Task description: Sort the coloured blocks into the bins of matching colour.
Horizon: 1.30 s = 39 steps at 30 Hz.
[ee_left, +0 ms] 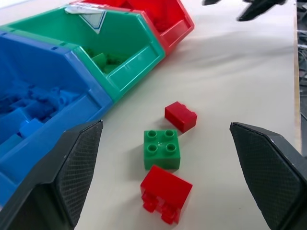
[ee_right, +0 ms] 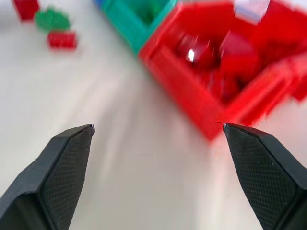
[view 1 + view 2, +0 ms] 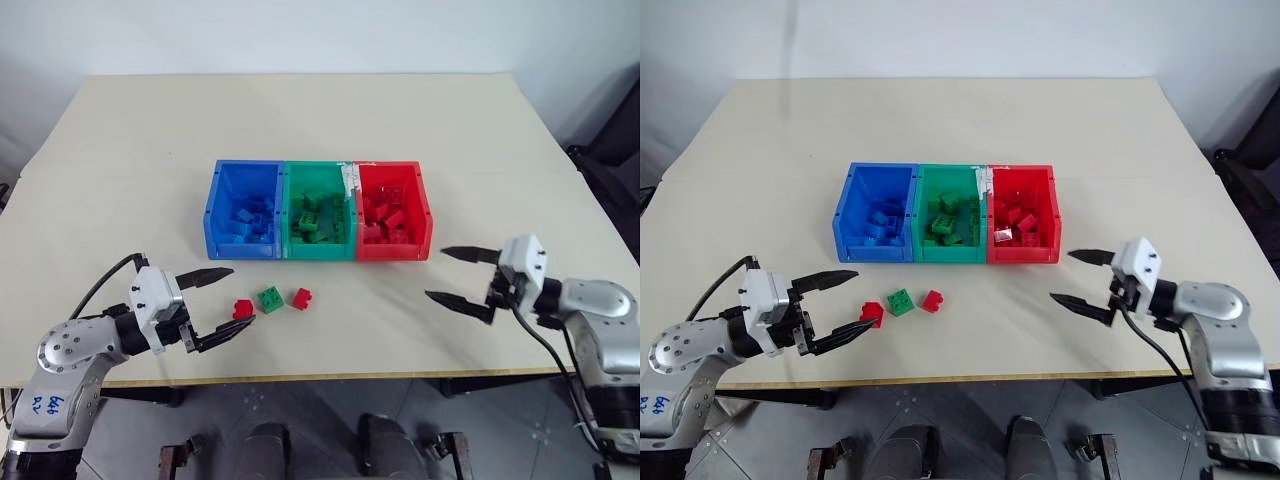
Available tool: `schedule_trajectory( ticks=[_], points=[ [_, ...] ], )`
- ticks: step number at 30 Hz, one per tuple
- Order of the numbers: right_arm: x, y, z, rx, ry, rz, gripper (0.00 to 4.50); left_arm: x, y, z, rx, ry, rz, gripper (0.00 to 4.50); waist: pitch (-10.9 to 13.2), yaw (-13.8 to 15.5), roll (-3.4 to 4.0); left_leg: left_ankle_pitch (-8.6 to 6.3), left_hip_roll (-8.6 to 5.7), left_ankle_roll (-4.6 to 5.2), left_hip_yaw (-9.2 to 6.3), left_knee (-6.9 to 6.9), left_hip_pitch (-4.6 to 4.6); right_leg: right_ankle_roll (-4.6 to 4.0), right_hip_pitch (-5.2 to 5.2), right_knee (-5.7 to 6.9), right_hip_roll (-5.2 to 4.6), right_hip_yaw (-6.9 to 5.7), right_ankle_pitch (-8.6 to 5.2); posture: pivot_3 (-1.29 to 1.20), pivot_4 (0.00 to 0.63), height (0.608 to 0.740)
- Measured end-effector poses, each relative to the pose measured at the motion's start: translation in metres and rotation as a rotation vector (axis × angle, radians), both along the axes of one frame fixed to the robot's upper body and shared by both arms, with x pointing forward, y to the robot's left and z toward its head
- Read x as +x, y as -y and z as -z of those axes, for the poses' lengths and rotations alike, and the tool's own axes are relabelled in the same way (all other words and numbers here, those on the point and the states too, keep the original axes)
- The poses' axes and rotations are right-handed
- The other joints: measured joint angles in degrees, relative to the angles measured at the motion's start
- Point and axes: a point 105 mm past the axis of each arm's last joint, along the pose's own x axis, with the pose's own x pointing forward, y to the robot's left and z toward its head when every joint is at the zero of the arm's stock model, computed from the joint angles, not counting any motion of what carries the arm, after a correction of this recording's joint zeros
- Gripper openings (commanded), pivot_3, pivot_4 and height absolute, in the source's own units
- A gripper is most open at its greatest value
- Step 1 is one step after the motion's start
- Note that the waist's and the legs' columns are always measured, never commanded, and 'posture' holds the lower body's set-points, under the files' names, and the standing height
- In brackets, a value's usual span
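Three small studded plastic bricks lie loose on the pale bench (image 3: 420, 130), just in front of the joined open-topped plastic bins: a red brick (image 3: 242, 309) nearest the left claw (image 3: 221, 304), a green brick (image 3: 270, 298) in the middle, and a second red brick (image 3: 300, 297) beyond it. The blue bin (image 3: 218, 215), green bin (image 3: 292, 225) and red bin (image 3: 424, 215) each hold bricks of their own colour already, so the sorting looks nearly finished.

The left claw stands wide and empty, pointing level at the near red brick. The right claw (image 3: 465, 279) is also wide and empty, off to the right of the red bin.

The step in hand is probably the right claw's pick of the far red brick. It seems to lie tipped, studs sideways, though the angle is hard to read. Best to centre the fingers on its flat faces without nudging the green brick just beside it.
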Motion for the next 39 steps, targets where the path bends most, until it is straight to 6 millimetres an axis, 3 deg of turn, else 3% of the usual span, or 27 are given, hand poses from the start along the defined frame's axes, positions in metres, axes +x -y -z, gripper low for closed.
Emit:
schedule_trajectory(
  ticks=[2, 9, 14, 17, 19, 22, 29, 35, 39],
  points=[
    [-0.002, -0.014, 0.001, 0.008, -0.016, -0.043, 4.48, 0.0, 0.0, 0.0, 0.002, -0.001, 0.012, 4.5, 0.0, -0.3, 0.0, 0.0, 0.03, -0.01, 0.0, 0.02, 0.02, 0.0, 0.0, 0.03, 0.0, 0.0, 0.0, 0.0, 0.15, 0.74],
    [-0.01, -0.107, 0.008, 0.021, -0.162, -0.26, 4.48, -0.016, -0.004, 0.012, 0.004, -0.054, 0.052, 4.5, 0.0, -1.0, 0.02, -0.05, 0.06, -0.06, -0.09, 0.04, -0.01, -0.01, 0.0, 0.02, 0.01, -0.02, 0.0, 0.0, 0.15, 0.74],
    [0.001, -0.172, 0.023, -0.013, -0.178, -0.257, 4.48, -0.031, -0.009, 0.015, 0.032, -0.061, 0.028, 4.5, 0.0, -1.1, -0.01, -0.07, 0.06, -0.1, -0.14, 0.05, -0.04, -0.03, -0.04, 0.03, 0.02, -0.03, -0.02, 0.0, 0.15, 0.74],
    [0.01, -0.191, 0.033, -0.04, -0.184, -0.225, 4.48, -0.038, -0.012, 0.014, 0.039, -0.055, -0.012, 4.5, 0.0, -0.9, -0.01, -0.1, -0.03, -0.05, -0.18, 0.09, -0.09, -0.03, -0.03, 0.05, -0.03, -0.01, -0.01, 0.0, 0.15, 0.74],
    [0.013, -0.195, 0.034, -0.04, -0.185, -0.213, 4.48, -0.04, -0.012, 0.016, 0.034, -0.059, -0.03, 4.5, 0.0, -0.8, -0.01, -0.11, -0.04, -0.04, -0.21, 0.09, -0.1, -0.03, -0.03, 0.04, -0.03, -0.03, -0.01, 0.0, 0.15, 0.74],
    [0.016, -0.201, 0.034, -0.033, -0.189, -0.203, 3.89, -0.045, -0.01, 0.017, 0.03, -0.063, -0.04, 4.5, 0.0, -1.1, -0.01, -0.12, -0.02, -0.05, -0.19, 0.08, -0.09, -0.03, -0.03, 0.04, -0.01, -0.03, -0.01, 0.0, 0.15, 0.74],
    [0.014, -0.202, 0.034, -0.025, -0.201, -0.226, 1.47, -0.048, -0.008, 0.017, 0.024, -0.064, -0.056, 4.5, 0.0, -1.1, -0.01, -0.12, -0.01, -0.05, -0.18, 0.07, -0.09, -0.03, -0.05, 0.04, 0.0, -0.03, -0.02, 0.0, 0.15, 0.74],
    [0.018, -0.191, 0.01, 0.072, -0.155, -0.21, 1.43, -0.042, -0.007, 0.011, 0.015, -0.03, -0.06, 4.5, 0.0, -1.0, -0.01, -0.12, -0.02, -0.04, -0.18, 0.08, -0.09, -0.03, -0.04, 0.04, 0.0, -0.04, -0.01, 0.0, 0.15, 0.74],
    [0.04, -0.154, -0.029, 0.189, -0.072, -0.095, 1.43, -0.037, -0.007, 0.008, 0.002, -0.013, -0.069, 4.5, 0.0, -1.1, 0.01, -0.12, -0.01, -0.04, -0.17, 0.08, -0.09, -0.03, -0.04, 0.03, 0.0, -0.04, -0.01, 0.0, 0.15, 0.74]
  ],
)
